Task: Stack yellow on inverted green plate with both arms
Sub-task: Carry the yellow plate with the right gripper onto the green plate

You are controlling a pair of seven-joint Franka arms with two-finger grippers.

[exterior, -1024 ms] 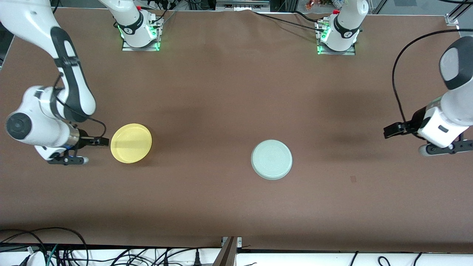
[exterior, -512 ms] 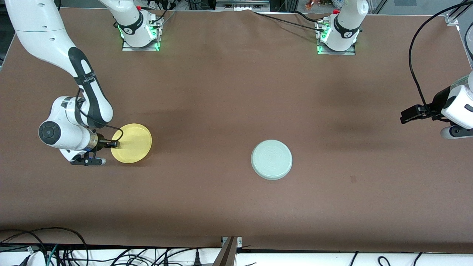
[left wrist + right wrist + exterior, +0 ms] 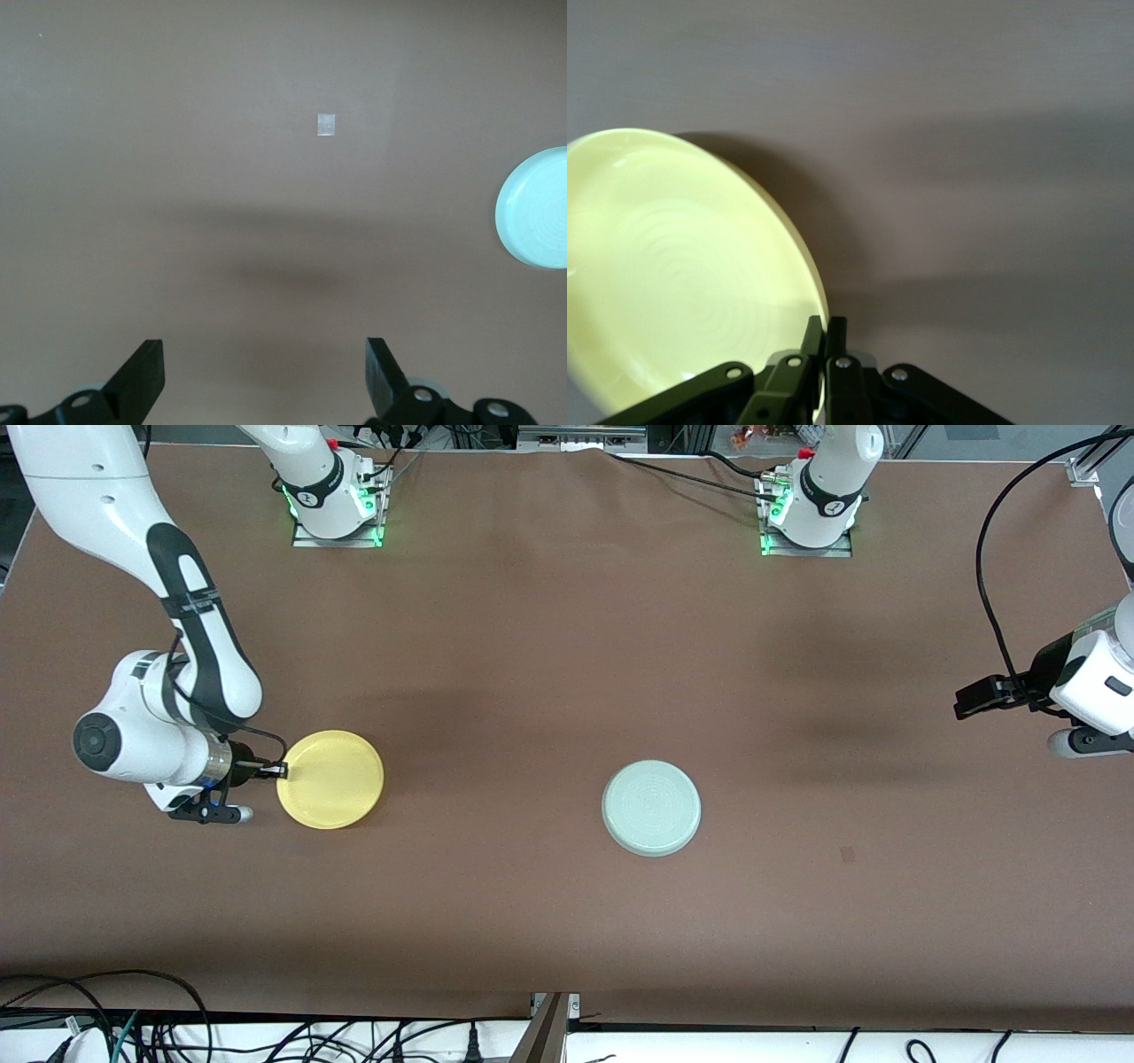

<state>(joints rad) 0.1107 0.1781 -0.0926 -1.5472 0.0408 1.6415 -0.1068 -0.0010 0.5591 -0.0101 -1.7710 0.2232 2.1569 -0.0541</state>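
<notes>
Front view: right gripper [image 3: 276,770] sits at mid-left of frame, low at the table [image 3: 532,646], fingers pinched together on the rim of the yellow plate [image 3: 330,779]. Grip is on the plate edge toward the right arm's end of the table. Plate is in the left third of frame, approx. mid-height.

Right wrist view confirms: right gripper [image 3: 825,341] at bottom centre, both fingers clamped tight on the thin yellow rim; yellow plate [image 3: 682,266] fills lower left of frame, tilted relative to the table w/ a dark shadow under its raised edge. Faint concentric rings visible on the face toward the camera.

Green plate [image 3: 651,808] lies flat on the table, just right of frame centre and slightly lower in frame than the yellow plate; rings visible on its upward face. Well apart from yellow plate. No gripper touching it.

Left gripper [image 3: 974,700] at right edge of frame, up over the table at the left arm's end, waiting. Left wrist view: left gripper [image 3: 266,376] w/ fingers wide apart at bottom of frame, nothing between them; green plate [image 3: 536,208] partly visible at right edge. Small pale square mark [image 3: 327,125] on the table, upper centre.
</notes>
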